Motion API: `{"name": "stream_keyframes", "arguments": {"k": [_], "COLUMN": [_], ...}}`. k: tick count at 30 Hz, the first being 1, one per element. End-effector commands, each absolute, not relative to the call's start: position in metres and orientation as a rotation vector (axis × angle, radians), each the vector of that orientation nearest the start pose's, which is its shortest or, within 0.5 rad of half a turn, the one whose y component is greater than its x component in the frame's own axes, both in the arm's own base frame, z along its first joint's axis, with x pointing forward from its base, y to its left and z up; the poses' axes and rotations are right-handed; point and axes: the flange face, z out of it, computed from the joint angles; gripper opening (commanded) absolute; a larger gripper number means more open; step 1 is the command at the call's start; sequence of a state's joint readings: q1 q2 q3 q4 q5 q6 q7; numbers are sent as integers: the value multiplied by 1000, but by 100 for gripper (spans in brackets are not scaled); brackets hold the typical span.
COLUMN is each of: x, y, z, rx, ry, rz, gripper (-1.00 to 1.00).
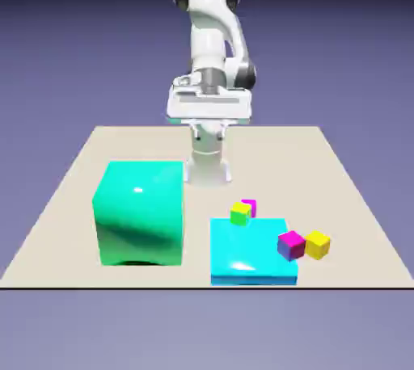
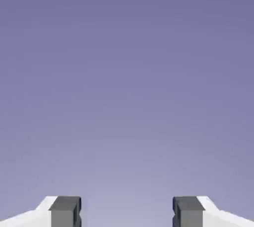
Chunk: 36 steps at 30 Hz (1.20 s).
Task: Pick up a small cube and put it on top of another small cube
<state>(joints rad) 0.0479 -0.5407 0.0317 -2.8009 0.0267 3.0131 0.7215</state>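
The white arm stands folded at the far bench (image 1: 73, 191) edge, its gripper (image 2: 127, 213) spread wide, empty, facing only backdrop. Two small cubes (image 1: 305, 244), magenta and yellow, touch beside the cyan slab's (image 1: 251, 259) corner near the front edge; another pair (image 1: 243, 211) sits behind it. A tall green block (image 1: 139, 211) crowds the left, so approach from above looks clearest.
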Motion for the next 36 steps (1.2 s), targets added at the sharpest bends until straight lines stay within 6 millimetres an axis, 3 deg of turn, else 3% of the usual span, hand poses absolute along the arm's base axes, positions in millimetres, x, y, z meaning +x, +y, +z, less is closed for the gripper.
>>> {"name": "stream_keyframes", "arguments": {"k": [1,6,11,16,17,19,25,26,27,28,34,36], "x": [396,387,350,295,297,298,274,274,274,274,298,298], "y": [43,112,140,147,133,130,132,132,132,132,130,130], "z": [430,340,249,178,175,175,112,112,112,112,175,175], "rx": [-2587,-2809,-2942,-2971,-2938,-2931,-2931,-2931,-2931,-2931,-2931,-2931], "ry": [875,848,1000,1229,1324,1341,1341,1341,1341,1341,1341,1341], "rz": [-885,-394,166,755,778,776,776,776,776,776,776,776], "gripper": [0,0,0,0,0,0,0,0,-100,-100,-100,-100]}}
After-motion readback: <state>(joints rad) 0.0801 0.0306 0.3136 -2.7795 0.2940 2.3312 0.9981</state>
